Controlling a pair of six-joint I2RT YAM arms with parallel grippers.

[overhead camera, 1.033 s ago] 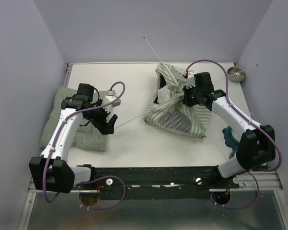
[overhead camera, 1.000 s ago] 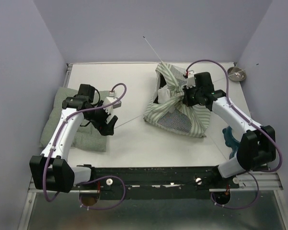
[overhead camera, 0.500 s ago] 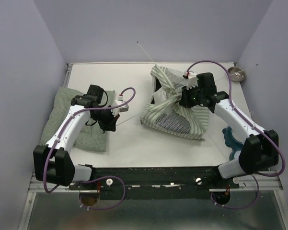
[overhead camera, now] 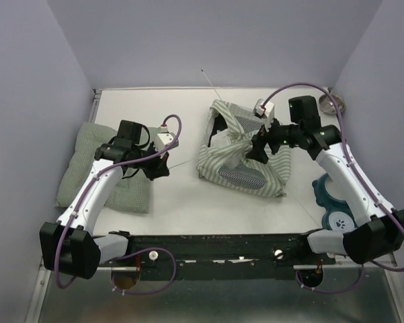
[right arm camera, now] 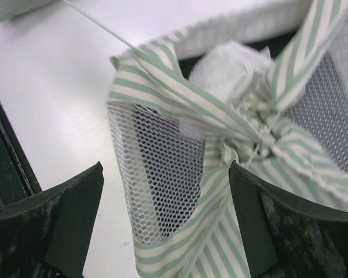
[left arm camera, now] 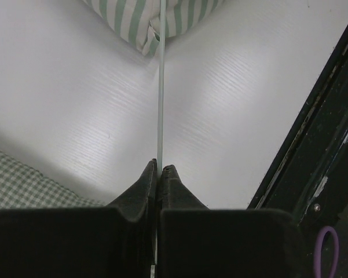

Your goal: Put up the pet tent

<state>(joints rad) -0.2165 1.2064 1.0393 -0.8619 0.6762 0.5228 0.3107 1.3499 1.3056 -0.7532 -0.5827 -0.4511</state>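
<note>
- Step in hand, as I read it: pole work. The pet tent (overhead camera: pixel 277 176) is a slumped heap, not stood up yet.
- Tent sits on the desk (overhead camera: pixel 188 198), right of centre. Fabric is bunched to a knot at the middle, w/ mesh panels either side of it.
- Left end effector (left arm camera: pixel 159 172): pinched fully closed on a thin whitish pole (left arm camera: pixel 160 104). The pole runs straight from the tips to the tent's striped corner (left arm camera: pixel 153 32).
- Right end effector (right arm camera: pixel 165 168): spread wide, nothing gripped. It hangs over the knot (right arm camera: pixel 252 142) w/ fabric between the fingers (right arm camera: pixel 75 214). Can't tell whether the fingers touch the cloth.
- A 2nd pole end (overhead camera: pixel 208 76) pokes out past the tent's far side.
- The green checked cushion (overhead camera: pixel 77 161) lies under the left arm. It's not part of this step.
- Next move, prob.: bring the right over to the left and close it on the pole at the tent's striped corner. Then feed or flex the pole w/ the left.
- You need a firm hold on the right, else the whole heap slides.
- Go slow on the pole. It's thin and springy, so it may slip from the pinch.
</note>
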